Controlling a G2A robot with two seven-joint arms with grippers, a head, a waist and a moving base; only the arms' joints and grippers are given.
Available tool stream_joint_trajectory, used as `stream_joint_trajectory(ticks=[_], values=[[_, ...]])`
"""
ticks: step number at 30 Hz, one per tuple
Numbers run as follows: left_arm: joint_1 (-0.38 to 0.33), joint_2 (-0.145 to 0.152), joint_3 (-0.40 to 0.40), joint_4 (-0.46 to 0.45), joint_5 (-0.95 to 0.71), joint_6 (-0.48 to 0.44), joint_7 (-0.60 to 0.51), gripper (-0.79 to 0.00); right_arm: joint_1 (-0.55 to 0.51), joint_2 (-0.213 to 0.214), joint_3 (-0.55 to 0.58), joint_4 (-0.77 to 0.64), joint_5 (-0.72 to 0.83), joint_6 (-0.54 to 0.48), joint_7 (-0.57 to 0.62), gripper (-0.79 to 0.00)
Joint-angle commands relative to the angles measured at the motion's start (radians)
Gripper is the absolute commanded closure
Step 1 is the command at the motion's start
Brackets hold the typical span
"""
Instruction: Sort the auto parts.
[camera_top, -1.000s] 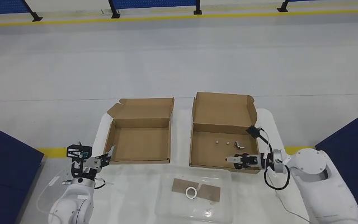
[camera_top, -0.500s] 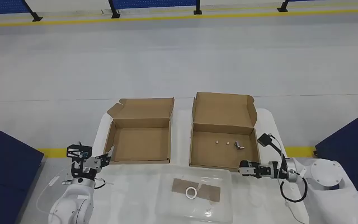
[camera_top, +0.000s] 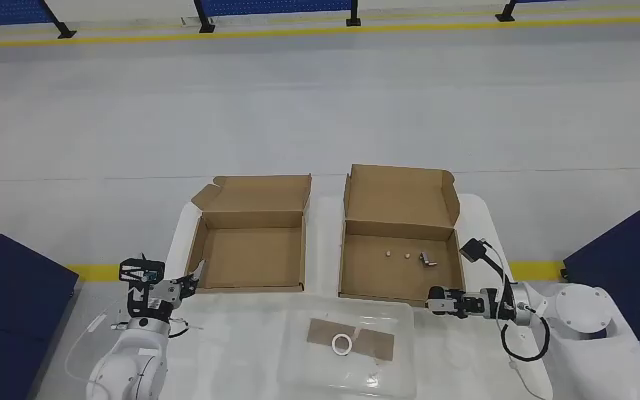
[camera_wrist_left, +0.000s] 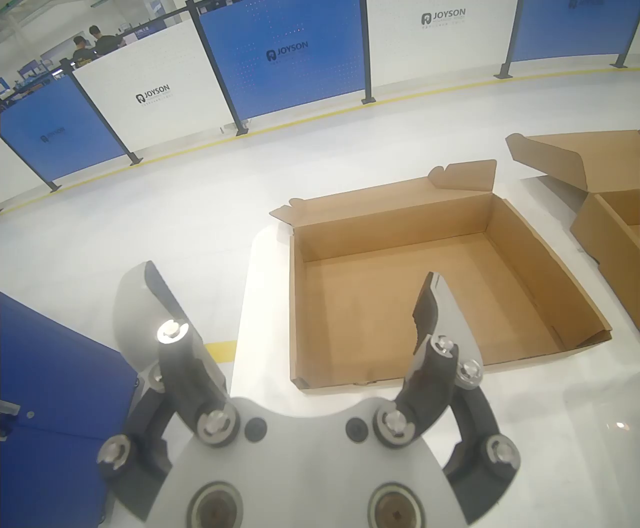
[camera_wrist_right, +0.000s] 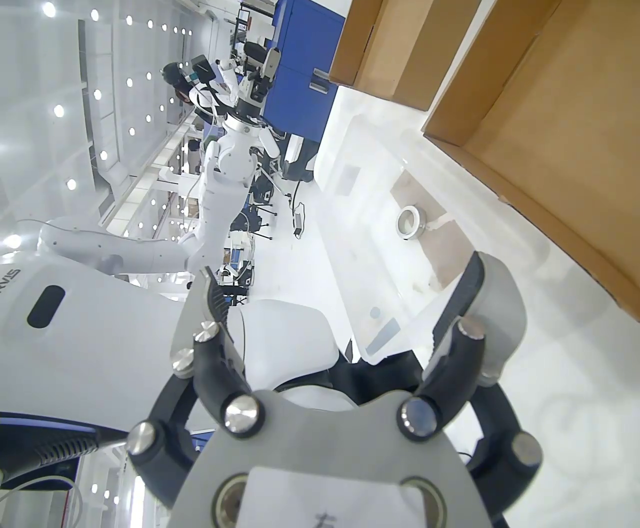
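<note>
We are holding the left gripper (camera_wrist_left: 290, 277) agape by the left box (camera_wrist_left: 400, 230) and the right gripper (camera_wrist_right: 342, 270) agape by the tray (camera_top: 310, 365).

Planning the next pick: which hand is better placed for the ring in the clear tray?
Likely right: the right hand, open, is beside the tray and nearer the ring than the left hand.

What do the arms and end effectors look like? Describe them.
White rounded arms; a black cable loops by the right wrist. The left end effector and right end effector match: grey plate, black linkages with silver bolts, two grey fingers with black pads.
</note>
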Motion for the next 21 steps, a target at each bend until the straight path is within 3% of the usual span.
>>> stream_joint_trajectory(ticks=[1, 6, 18, 21], values=[[0.003, 0.003, 0.008, -0.009, 0.051, -0.018, -0.026, -0.785, 0.000, 0.000, 0.000, 0.000, 0.000, 0.000, 0.000, -0.785], [0.037, 0.012, 0.028, -0.123, 0.168, -0.129, -0.137, -0.785, 0.000, 0.000, 0.000, 0.000, 0.000, 0.000, 0.000, -0.785], [0.033, 0.013, 0.031, -0.133, 0.188, -0.137, -0.148, -0.785, 0.000, 0.000, 0.000, 0.000, 0.000, 0.000, 0.000, -0.785], [0.020, 0.018, 0.047, -0.194, 0.239, -0.223, -0.270, -0.785, 0.000, 0.000, 0.000, 0.000, 0.000, 0.000, 0.000, -0.785]])
